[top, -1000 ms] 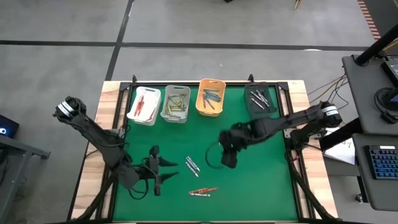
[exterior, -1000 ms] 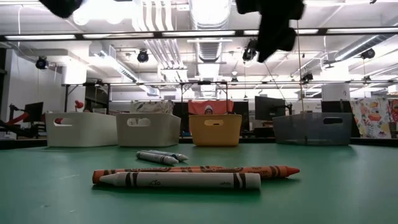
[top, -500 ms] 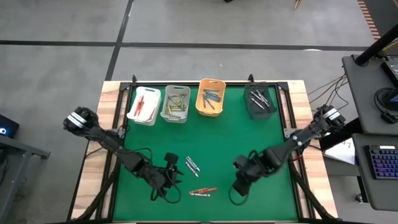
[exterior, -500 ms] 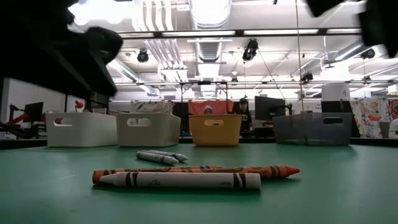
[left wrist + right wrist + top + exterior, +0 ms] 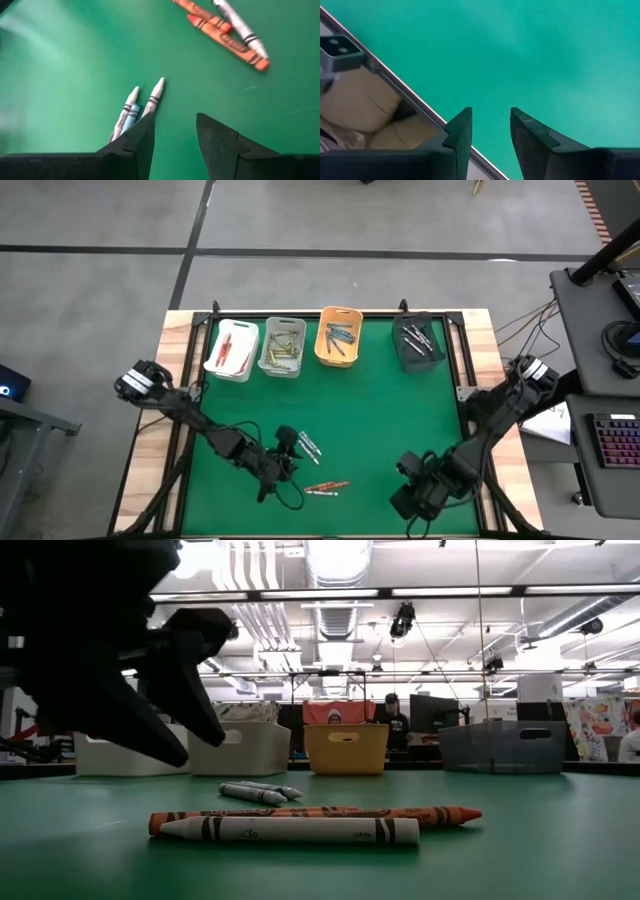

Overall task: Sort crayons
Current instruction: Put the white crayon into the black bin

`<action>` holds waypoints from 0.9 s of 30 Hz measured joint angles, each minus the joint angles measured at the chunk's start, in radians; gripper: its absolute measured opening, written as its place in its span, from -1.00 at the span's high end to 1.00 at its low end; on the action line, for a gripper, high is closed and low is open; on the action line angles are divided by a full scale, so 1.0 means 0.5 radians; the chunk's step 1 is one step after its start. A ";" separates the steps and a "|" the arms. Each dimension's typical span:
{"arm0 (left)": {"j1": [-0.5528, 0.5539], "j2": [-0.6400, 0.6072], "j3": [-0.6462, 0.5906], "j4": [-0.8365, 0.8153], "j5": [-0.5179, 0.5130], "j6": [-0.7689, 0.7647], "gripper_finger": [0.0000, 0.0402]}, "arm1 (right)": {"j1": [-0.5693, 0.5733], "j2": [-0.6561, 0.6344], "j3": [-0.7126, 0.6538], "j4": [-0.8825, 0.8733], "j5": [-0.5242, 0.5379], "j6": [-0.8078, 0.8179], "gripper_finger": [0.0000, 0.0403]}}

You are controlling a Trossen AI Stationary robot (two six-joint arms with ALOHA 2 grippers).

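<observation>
Two grey crayons (image 5: 156, 93) with a light blue one (image 5: 131, 114) between them lie side by side on the green mat, seen from above at the crayons (image 5: 308, 445). Two orange crayons (image 5: 220, 31) and a white crayon (image 5: 240, 29) lie together nearer the front edge, the white crayon (image 5: 290, 830) in front of an orange crayon (image 5: 320, 814). My left gripper (image 5: 175, 132) hangs open just left of the grey crayons, low over the mat, touching nothing. My right gripper (image 5: 490, 127) is open over the mat's near right corner (image 5: 415, 500).
Along the far edge stand a white bin (image 5: 232, 348), a grey bin (image 5: 283, 346), an orange bin (image 5: 339, 335) and a black bin (image 5: 418, 340), each with crayons inside. The table's wooden rim (image 5: 365, 107) lies close beside my right gripper. The mat between the bins and the loose crayons is bare.
My left gripper has come down toward the mat and gone a little toward the table's right edge, up to the grey crayons, rolling its wrist. My right gripper has swung from the mat's middle to the near right corner, sinking a little. The crayons have not moved.
</observation>
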 joint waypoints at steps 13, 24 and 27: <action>0.226 -0.001 -0.011 -0.043 0.301 0.147 0.36 | 0.024 0.268 0.004 0.366 0.125 0.036 0.41; 0.364 0.000 -0.048 -0.038 0.475 0.240 0.36 | 0.023 0.359 0.005 0.511 0.124 0.037 0.42; 0.380 0.015 -0.054 -0.039 0.486 0.240 0.36 | 0.023 0.359 0.005 0.512 0.130 0.037 0.41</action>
